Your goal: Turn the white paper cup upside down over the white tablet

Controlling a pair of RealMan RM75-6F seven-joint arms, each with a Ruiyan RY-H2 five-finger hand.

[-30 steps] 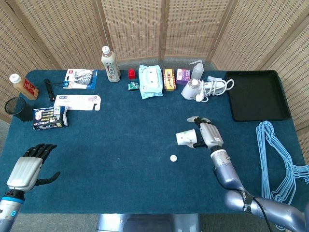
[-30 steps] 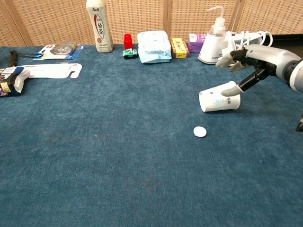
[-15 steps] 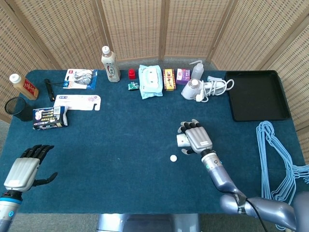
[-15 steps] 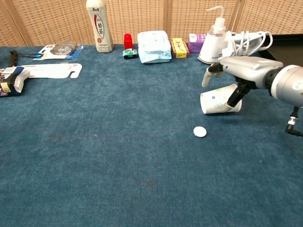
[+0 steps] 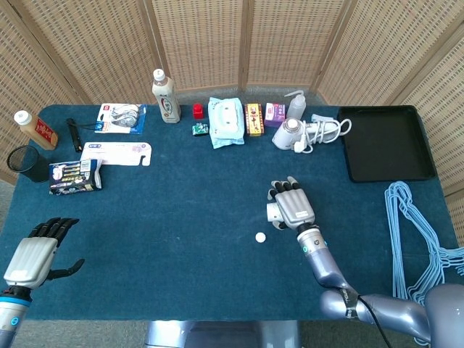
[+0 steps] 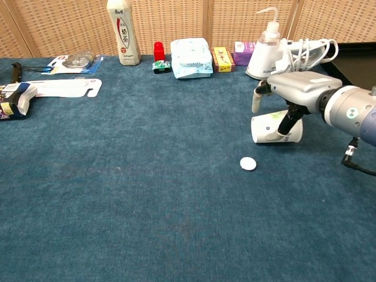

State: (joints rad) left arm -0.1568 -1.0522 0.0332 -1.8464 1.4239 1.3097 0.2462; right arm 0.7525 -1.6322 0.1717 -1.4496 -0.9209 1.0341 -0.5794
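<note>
Your right hand (image 6: 294, 94) rests palm-down over the paper cup (image 6: 271, 129), which lies on its side on the desk (image 6: 147, 194); fingers (image 6: 257, 100) curl around it. The tablet (image 6: 248, 164) lies just beside. Your left hand (image 5: 32, 255) hovers, fingers spread.

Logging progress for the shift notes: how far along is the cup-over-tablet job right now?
Nothing looks finished: the white paper cup lies on its side and the white tablet sits bare on the table, apart from it. In hand: the right robot hand is over the cup, fingers reaching down around it; a firm grip can't be confirmed. Left: lift, invert, set over the tablet. The left robot hand is idle, open.
</note>
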